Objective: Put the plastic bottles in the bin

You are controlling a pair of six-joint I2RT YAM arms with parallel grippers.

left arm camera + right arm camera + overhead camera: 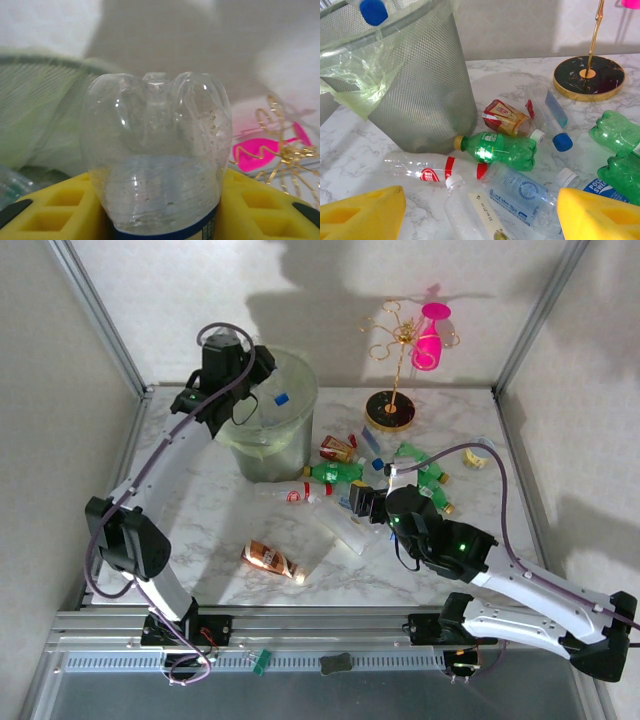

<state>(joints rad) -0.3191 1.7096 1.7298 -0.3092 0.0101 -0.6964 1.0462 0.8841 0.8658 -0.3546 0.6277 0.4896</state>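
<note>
Marbled bench [200,530] carries the bin [292,435] at the far left; the left pincer [160,212] hangs over it, clamped on a clear bottle [156,150]. The right pincer [364,505] gapes empty above loose bottles [505,150] beside the bin.

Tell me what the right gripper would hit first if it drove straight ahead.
Most likely the bin's side; the clear white-capped bottle lies well below the right gripper's path; the blue-labelled bottle sits close beside, and depth is unclear.
</note>
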